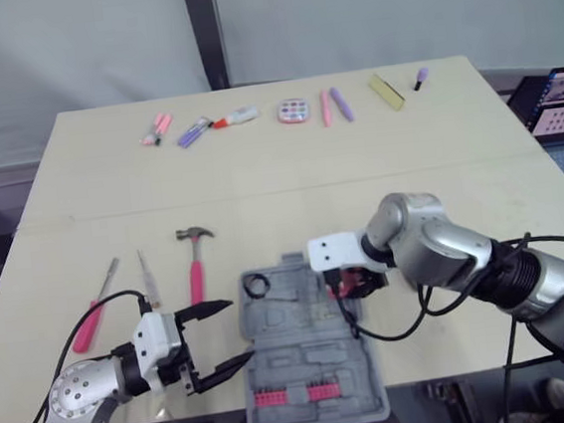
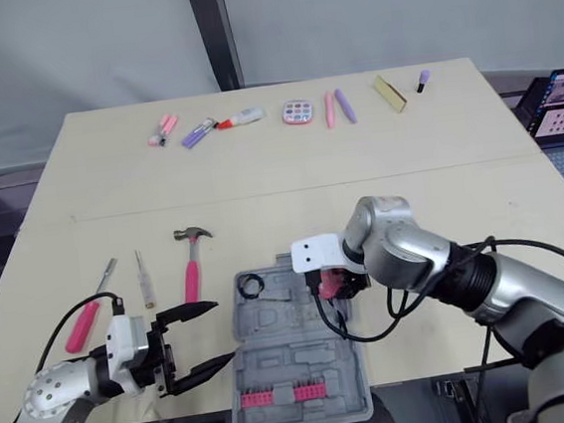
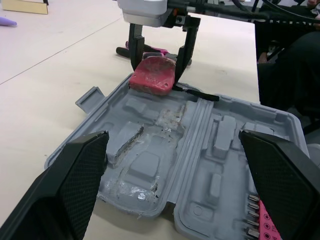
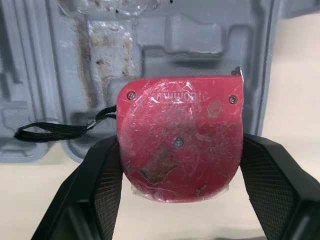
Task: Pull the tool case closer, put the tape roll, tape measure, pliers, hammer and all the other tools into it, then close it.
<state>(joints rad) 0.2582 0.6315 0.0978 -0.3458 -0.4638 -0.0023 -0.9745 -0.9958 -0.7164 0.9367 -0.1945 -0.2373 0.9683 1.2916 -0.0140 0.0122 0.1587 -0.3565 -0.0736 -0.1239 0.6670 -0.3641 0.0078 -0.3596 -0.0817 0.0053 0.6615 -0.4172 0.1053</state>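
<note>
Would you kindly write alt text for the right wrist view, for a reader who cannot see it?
The right pincer grips a red tape measure between its black fingers, at the edge of the open grey tool case. The measure's black strap trails over the case's moulded tray; pale table shows alongside.

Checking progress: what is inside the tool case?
Visible in the tool case: a black tape roll, far left, and pink bits, near edge. The right gripper with the tape measure hides its far right corner.
</note>
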